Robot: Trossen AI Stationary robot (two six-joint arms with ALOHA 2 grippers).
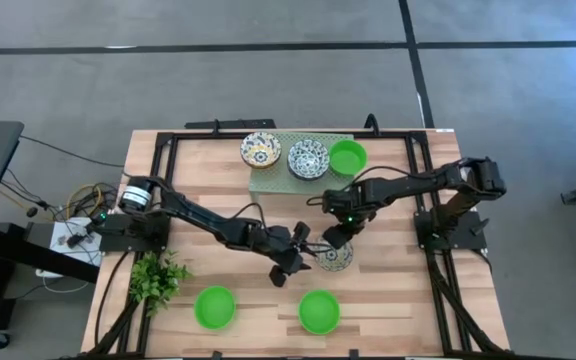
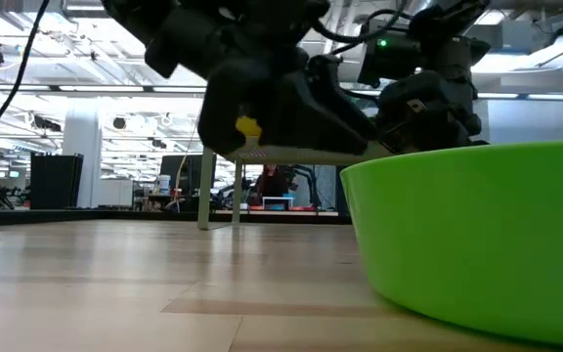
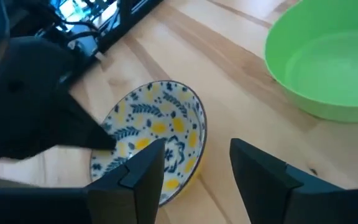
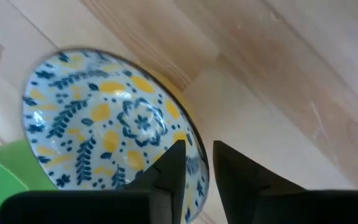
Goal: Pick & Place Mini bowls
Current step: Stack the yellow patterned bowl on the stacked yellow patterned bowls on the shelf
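green bowl [image 2: 477,235], both grippers [image 1: 313,250] low over patterned bowl [image 1: 335,256]

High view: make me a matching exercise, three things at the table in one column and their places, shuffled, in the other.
Things:
1. yellow-and-blue bowl
2. leafy plant
3. pale green rack

Places:
A. at the far edge, carrying three bowls
B. held up off the table, between the left tool and the right tool
C. beside the left arm's base

Pairs: 1-B, 2-C, 3-A
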